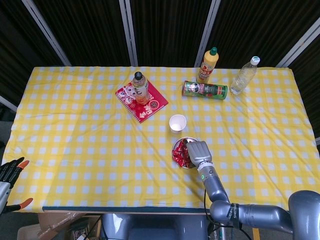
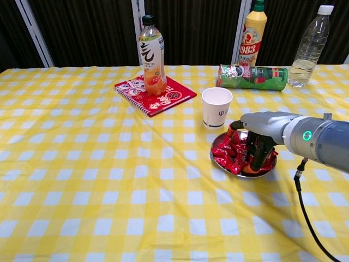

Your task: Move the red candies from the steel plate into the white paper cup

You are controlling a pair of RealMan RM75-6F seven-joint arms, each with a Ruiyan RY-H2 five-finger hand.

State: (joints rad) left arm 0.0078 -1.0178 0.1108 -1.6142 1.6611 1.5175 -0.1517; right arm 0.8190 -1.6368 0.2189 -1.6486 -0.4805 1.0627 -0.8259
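1. Right hand (image 2: 260, 143): fingers (image 2: 256, 155) are pointed down into the red candies (image 2: 232, 153) heaped on the steel plate (image 2: 217, 143); whether a candy is grasped cannot be told.
2. Step in hand, as judged: one wrapper should be pinched firmly before lifting, then carried to the white paper cup (image 2: 216, 107) just beyond the fingertips.
3. Left hand (image 1: 10, 171): parked well apart at the table edge, fingers released.
4. Counts: one plate, one cup; candies too piled to be counted.
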